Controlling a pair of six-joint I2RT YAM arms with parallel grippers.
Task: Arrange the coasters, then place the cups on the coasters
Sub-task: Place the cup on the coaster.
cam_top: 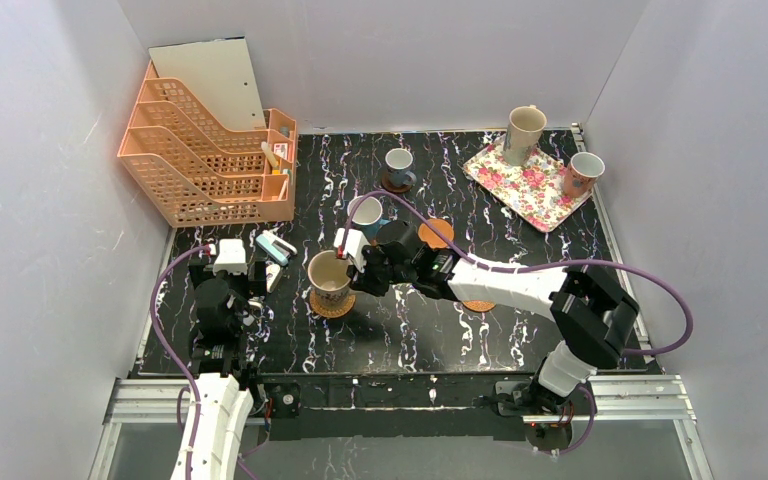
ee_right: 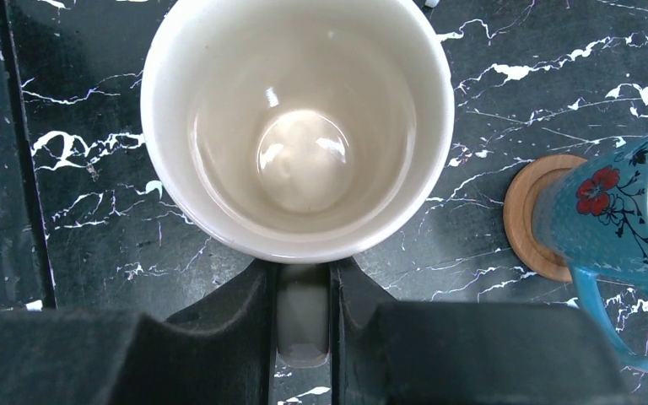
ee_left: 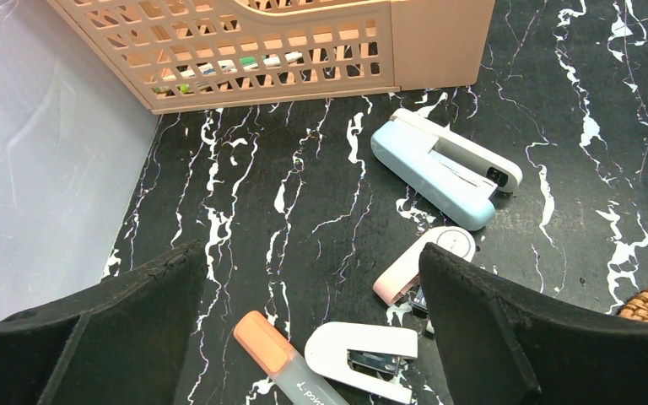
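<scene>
A large beige cup (cam_top: 329, 277) stands over a woven wicker coaster (cam_top: 332, 305); whether it rests on it I cannot tell. My right gripper (cam_top: 352, 268) is shut on its handle (ee_right: 302, 312), seen from above in the right wrist view as the cup (ee_right: 298, 126) fills the frame. A blue cup (ee_right: 620, 211) sits on a wood coaster (ee_right: 527, 215) beside it. Another blue cup (cam_top: 399, 165) stands on a dark coaster (cam_top: 392, 185). Two coasters (cam_top: 436, 233) (cam_top: 478, 305) lie bare. My left gripper (ee_left: 312, 278) hangs open over stationery.
A floral tray (cam_top: 530, 185) at the back right carries a beige cup (cam_top: 523, 133) and a brownish-orange cup (cam_top: 584, 172). An orange file rack (cam_top: 205, 150) stands back left. Staplers (ee_left: 443, 169) (ee_left: 363, 354) and a marker (ee_left: 278, 359) lie under the left gripper.
</scene>
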